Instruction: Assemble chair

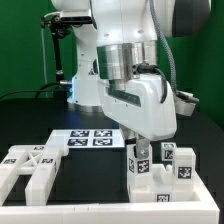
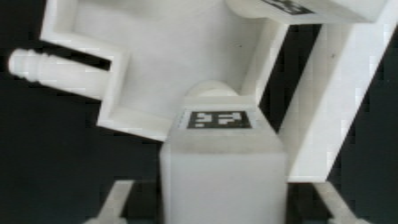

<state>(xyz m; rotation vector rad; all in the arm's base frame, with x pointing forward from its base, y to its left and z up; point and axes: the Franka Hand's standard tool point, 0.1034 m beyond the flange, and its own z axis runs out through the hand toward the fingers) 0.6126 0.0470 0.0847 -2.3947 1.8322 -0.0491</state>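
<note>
Item: chair, in loose parts on your counter (image 1: 30, 118) | Claw (image 1: 142, 147): pinching the upright tagged chair bar (image 1: 143, 170), right of centre in the exterior view | Beside it: more tagged blocks (image 1: 178, 162), just to the exterior view's right | X-braced panel (image 1: 30, 160): exterior view's left | Marker board (image 1: 90, 138): behind, between the two.

No readable text, brand names or numbers anywhere. The only signs are black-and-white square marker tags (image 1: 98, 141): a cluster of about four on the marker board (image 1: 57, 140), at least two on the upright chair bar (image 1: 143, 165), and more on the chair parts (image 1: 185, 170) at the exterior view's left and right. The wrist view shows one of the bar's tags (image 2: 221, 120) close up. Patterns are too blurry to decode, probably fiducial codes.
</note>
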